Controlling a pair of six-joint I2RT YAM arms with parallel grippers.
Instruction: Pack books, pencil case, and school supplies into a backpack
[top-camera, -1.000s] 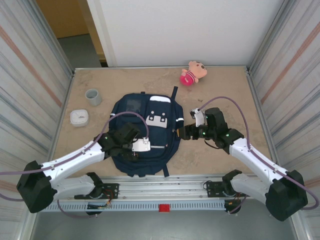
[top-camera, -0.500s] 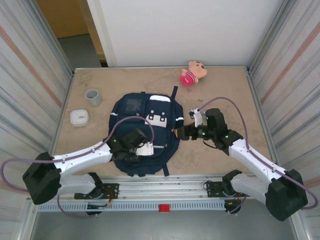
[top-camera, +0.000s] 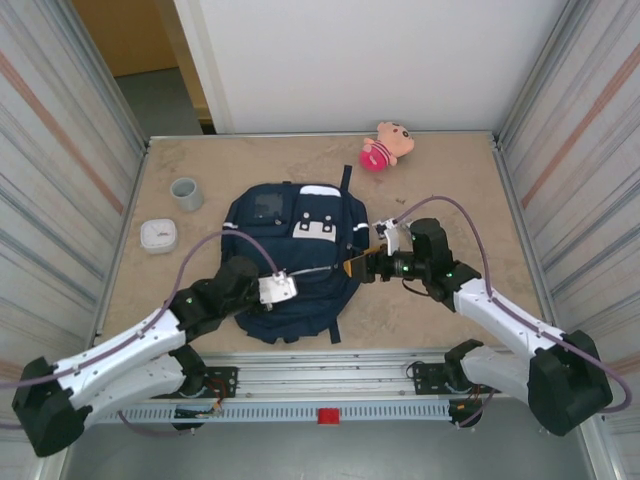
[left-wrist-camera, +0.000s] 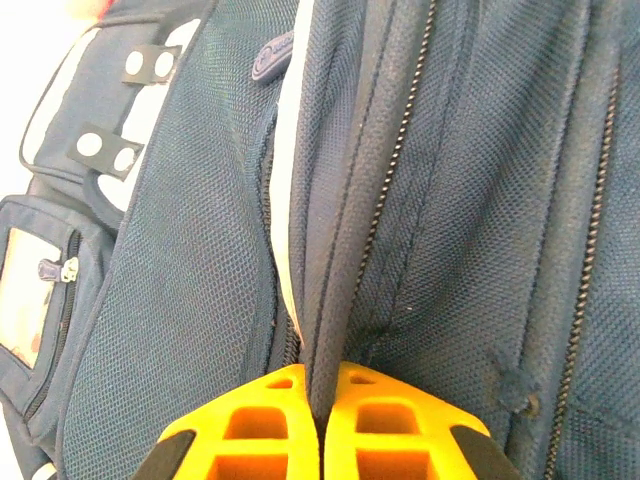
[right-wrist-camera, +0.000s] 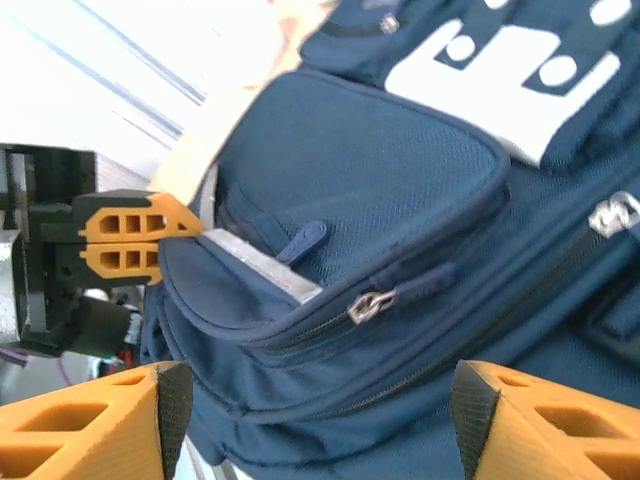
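Left hand now closed, navy backpack pinched

The left gripper has its orange fingers pressed together on a fold of the navy backpack, beside a zipper; white patches lie upper left

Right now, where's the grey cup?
Top view, left side: the grey cup stands left of the backpack, just beyond the small white object.
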